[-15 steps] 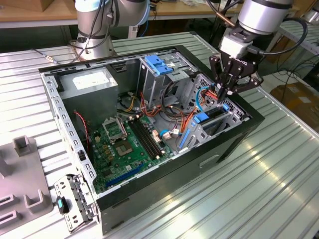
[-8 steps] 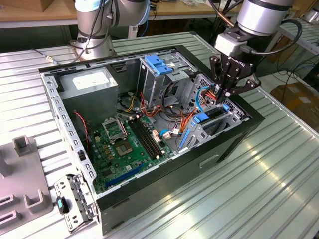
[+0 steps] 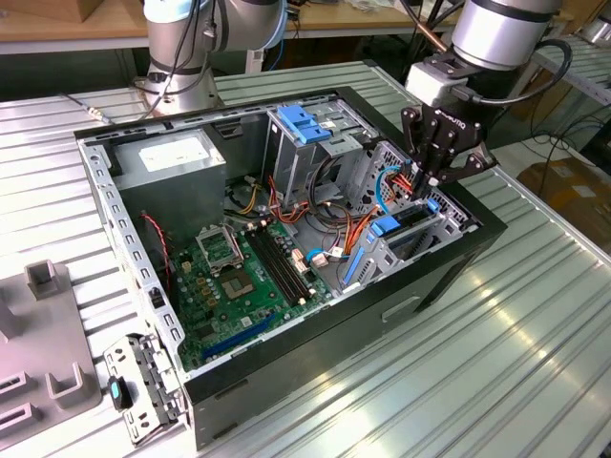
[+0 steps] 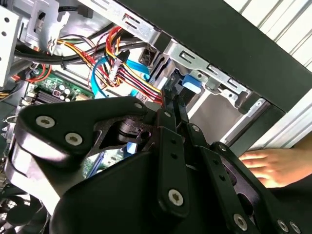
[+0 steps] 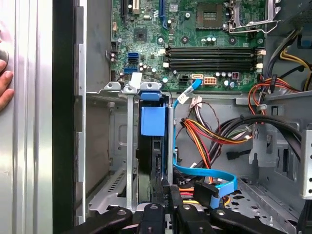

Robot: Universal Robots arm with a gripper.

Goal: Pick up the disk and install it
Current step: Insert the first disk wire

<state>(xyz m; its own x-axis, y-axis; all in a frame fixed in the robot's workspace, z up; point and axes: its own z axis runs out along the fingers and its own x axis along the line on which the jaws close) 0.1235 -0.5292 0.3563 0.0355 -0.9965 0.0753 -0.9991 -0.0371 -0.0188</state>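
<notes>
In the exterior view, an open computer case (image 3: pixel 286 258) is seen lying on a ribbed metal table (image 3: pixel 496 334), with the black claw (image 3: pixel 431 186) lowered into the drive bay at the exterior view's right end of the case. In the first wrist view, the disk (image 5: pixel 148 161) is seen standing on edge in its slot beside the case wall, a blue plastic tab (image 5: pixel 152 121) showing on it. The claw's fingertips (image 5: pixel 165 195) are drawn close together at the disk's near end; whether the disk is pinched or only pushed cannot be told. The disk is judged to be largely seated, so the installing step appears close to done. A hand (image 4: pixel 273 165) is rested on the table outside the case.
</notes>
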